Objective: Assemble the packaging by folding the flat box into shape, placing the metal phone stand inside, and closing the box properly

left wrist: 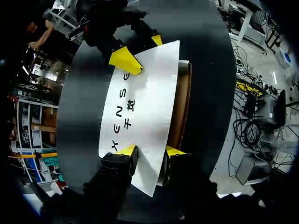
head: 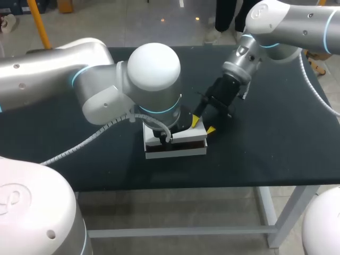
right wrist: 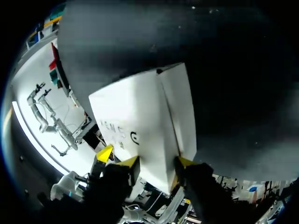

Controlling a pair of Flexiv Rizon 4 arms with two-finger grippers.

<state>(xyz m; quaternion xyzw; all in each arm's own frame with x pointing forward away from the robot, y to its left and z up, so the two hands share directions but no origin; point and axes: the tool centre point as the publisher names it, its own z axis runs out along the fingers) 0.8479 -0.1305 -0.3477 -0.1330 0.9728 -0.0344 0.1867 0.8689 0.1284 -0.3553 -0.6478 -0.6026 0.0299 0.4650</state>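
My left arm [head: 106, 90] comes in from the left edge and bends over the middle of the black desk [head: 276, 143]. Its big white joint stands above the box [head: 175, 151] and hides the left gripper [left wrist: 150, 150] in the head view. The left wrist view shows that gripper part open around the box's left end. One yellow tip lies against the white printed lid [left wrist: 140, 102] and the other against the brown wall beside it, with the lid's corner running down between the two fingers.

The box sits at the middle of the desk, closer to the near edge than the far one, its long side running left to right. From above it shows a white top, a dark brown strip under that along the near side, and a white strip at the bottom. In the left wrist view the brown inside shows along one long edge of the lid.

At the box's far right corner the right gripper [head: 204, 125] is part open around it, one yellow tip on the lid and the other just off the right end. Its own wrist view has the box's folded edge between the fingers, with a tip touching each of the two white faces. The right arm [head: 276, 24] slants down from the far right corner.
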